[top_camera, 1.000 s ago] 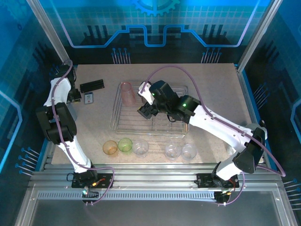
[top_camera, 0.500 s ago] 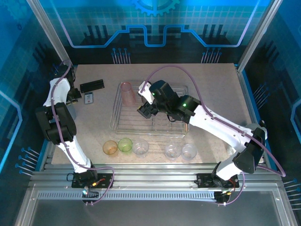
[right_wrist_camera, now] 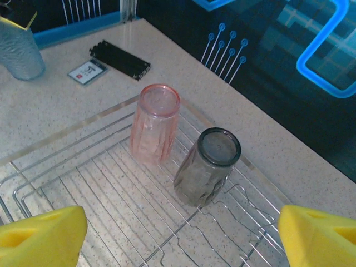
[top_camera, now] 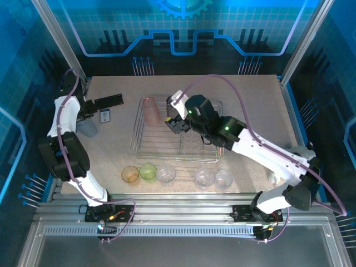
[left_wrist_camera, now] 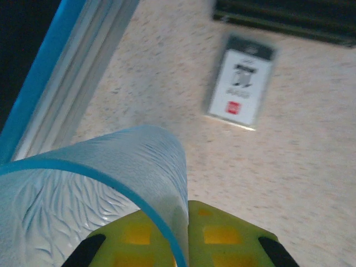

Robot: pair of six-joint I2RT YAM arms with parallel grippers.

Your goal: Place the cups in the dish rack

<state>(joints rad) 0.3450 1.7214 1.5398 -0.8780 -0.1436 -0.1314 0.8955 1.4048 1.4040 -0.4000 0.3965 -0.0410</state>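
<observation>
dish rack: glossy metal wire | pink cup: translucent ribbed plastic | blue cup: textured, probably plastic | table: matt, speckled

The surface was beige with fine dark speckles. The rack was silver wire. The pink cup and the smoky grey cup were translucent, with wavy ribbing. The blue cup was pale and frosted, with a feathery pattern and a brighter blue rim. The left pincer was yellow-green and the right pincer plain yellow. The bar was black and ridged. The card was white with a dark top band and a red mark. There were also an orange cup, a green cup and clear cups. The arms were white and black, their cables purple. The backdrop was blue with glowing circuit lines.
</observation>
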